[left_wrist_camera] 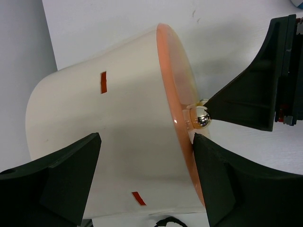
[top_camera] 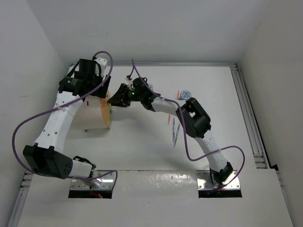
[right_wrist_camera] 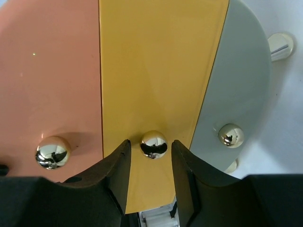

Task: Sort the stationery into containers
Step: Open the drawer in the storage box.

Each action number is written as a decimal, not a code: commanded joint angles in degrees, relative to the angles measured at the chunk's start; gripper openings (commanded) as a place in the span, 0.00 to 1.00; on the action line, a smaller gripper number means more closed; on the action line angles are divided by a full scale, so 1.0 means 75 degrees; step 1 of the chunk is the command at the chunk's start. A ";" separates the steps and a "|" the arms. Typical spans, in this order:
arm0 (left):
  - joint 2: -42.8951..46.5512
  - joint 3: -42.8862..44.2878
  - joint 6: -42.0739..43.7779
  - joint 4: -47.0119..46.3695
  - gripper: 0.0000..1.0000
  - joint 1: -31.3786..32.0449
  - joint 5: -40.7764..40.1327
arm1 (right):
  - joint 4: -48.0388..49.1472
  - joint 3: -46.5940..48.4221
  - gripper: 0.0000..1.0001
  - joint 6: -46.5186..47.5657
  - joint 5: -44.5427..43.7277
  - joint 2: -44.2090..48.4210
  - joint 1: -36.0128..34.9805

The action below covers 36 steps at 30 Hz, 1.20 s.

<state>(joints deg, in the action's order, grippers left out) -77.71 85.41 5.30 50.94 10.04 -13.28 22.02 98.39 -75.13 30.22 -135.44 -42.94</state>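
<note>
The cream drum cabinet [left_wrist_camera: 118,109] stands upright, its orange front [top_camera: 105,112] facing right. In the right wrist view its drawer fronts are orange [right_wrist_camera: 47,71], yellow [right_wrist_camera: 156,66] and grey [right_wrist_camera: 241,80], each with a brass knob. My right gripper [right_wrist_camera: 150,143] is closing, its fingers on either side of the yellow drawer's knob [right_wrist_camera: 154,144] with small gaps. My left gripper [left_wrist_camera: 147,138] is open wide and straddles the cabinet body from above. Thin pens [top_camera: 174,131] and a patterned roll [top_camera: 185,94] lie to the right of the cabinet.
A second roll [top_camera: 150,87] peeks out behind my right arm. A metal rail [top_camera: 249,113] runs along the table's right edge. White walls close in the table at the back and both sides. My right finger [left_wrist_camera: 251,94] shows beside the knob in the left wrist view.
</note>
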 commanded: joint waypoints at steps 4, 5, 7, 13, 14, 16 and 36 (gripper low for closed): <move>-0.0021 -0.0020 -0.0015 0.0087 0.85 -0.0109 -0.0058 | 0.0415 0.0241 0.36 -0.0107 0.0119 -0.0012 -0.0146; -0.0021 -0.0009 -0.0015 0.0110 0.84 -0.0120 -0.0046 | 0.0415 0.0241 0.35 -0.0130 0.0131 -0.0012 -0.0146; -0.0021 -0.0009 -0.0015 0.0122 0.85 -0.0144 -0.0023 | 0.0427 0.0264 0.32 -0.0142 0.0131 -0.0024 -0.0146; -0.0056 -0.0020 -0.0015 0.0146 0.84 -0.0261 0.0071 | 0.0462 0.0229 0.16 -0.0236 0.0143 -0.0024 -0.0146; -0.0056 -0.0032 -0.0027 0.0134 0.84 -0.0273 0.0094 | 0.0474 0.0218 0.13 -0.0248 0.0155 -0.0024 -0.0158; -0.0068 -0.0044 -0.0027 0.0146 0.84 -0.0319 0.0106 | 0.0497 0.0171 0.08 -0.0260 0.0166 -0.0012 -0.0146; 0.0061 -0.0208 0.0113 0.0134 0.84 -0.0882 0.0223 | 0.0720 -0.1387 0.00 0.0303 0.0588 0.1124 0.0627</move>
<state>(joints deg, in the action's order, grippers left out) -77.93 84.77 5.04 51.22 5.63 -8.01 25.82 89.67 -75.18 33.39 -131.37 -39.86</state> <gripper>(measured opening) 0.842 0.212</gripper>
